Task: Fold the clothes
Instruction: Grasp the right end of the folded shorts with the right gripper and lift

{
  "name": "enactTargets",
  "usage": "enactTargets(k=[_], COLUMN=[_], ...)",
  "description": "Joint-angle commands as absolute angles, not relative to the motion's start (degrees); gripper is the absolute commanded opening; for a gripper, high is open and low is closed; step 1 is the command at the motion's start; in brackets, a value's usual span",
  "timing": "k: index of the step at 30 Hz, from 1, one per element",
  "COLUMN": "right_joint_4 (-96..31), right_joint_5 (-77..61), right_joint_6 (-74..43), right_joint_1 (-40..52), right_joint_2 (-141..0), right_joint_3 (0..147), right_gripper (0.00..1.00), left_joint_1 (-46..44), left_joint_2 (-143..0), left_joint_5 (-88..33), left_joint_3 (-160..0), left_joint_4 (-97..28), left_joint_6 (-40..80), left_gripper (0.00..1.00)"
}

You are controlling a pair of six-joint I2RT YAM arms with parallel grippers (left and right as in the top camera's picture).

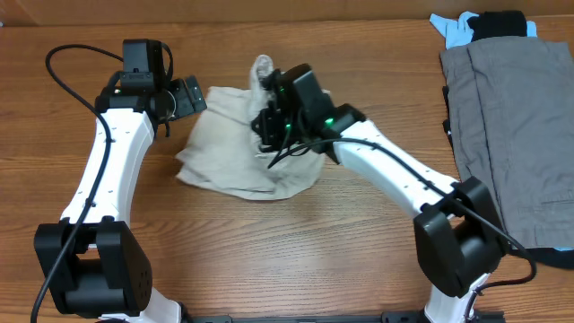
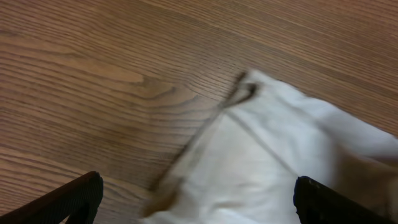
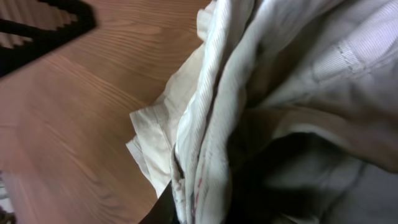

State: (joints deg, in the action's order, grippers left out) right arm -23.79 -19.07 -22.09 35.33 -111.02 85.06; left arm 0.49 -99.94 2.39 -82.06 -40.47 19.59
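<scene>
Fold step, early stage. Khaki garment (image 1: 235,166) lies crumpled on the wooden table (image 1: 314,260), left of centre, between the two arms and not yet flattened.

Right gripper (image 1: 269,126): jaws closed down on a bunch of the garment near its upper right edge. A peak of cloth stands up just beyond the grip. The wrist view shows stacked folds and a stitched seam right at the lens, so several layers are probably pinched together.

Left gripper (image 1: 186,95): jaws fully apart, holding nothing, just beside the garment's upper left corner. Its wrist view shows that corner lying flat, with a small dark loop (image 2: 244,92) on it, too blurred to name.

Judgement on technique: take the near corner with the left jaws on a single edge, then draw the two grips apart to spread the cloth before any fold. A multi-layer pinch on the right risks dragging the whole heap, so re-gripping on one edge may be needed.

Materials: woven cotton-like cloth, matte, pale, heavily wrinkled, limp, with ridged hems. Table is smooth wood grain, likely low friction.

Grey garment (image 1: 511,135) lies flat at the far right, well apart, with the light-blue and black pieces (image 1: 475,22) at its top.
</scene>
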Motion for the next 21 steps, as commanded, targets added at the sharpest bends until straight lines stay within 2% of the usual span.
enactTargets(k=[1,10,15,21], right_joint_4=[-21.0,-23.3,-33.0,-52.7], right_joint_5=[-19.5,-19.6,-21.1,-21.1], right_joint_6=[-25.4,-25.6,-25.3,-18.3], right_joint_1=[37.0,37.0,34.1,25.7], right_joint_2=[-110.4,-110.4,-107.6,-102.7], right_joint_3=[86.5,89.3,91.7,98.6], right_gripper=[0.04,0.04,0.04,0.04], left_joint_1=[0.5,1.7,2.0,2.0], left_joint_2=[-100.4,-100.4,-100.4,-100.4], left_joint_5=[3.0,2.9,2.9,2.9], left_joint_3=[-82.6,-82.7,-84.5,-90.7], left_joint_4=[-39.7,-38.1,-39.7,-45.6], left_joint_6=[20.8,20.8,20.8,20.7], left_gripper=[1.0,1.0,1.0,1.0])
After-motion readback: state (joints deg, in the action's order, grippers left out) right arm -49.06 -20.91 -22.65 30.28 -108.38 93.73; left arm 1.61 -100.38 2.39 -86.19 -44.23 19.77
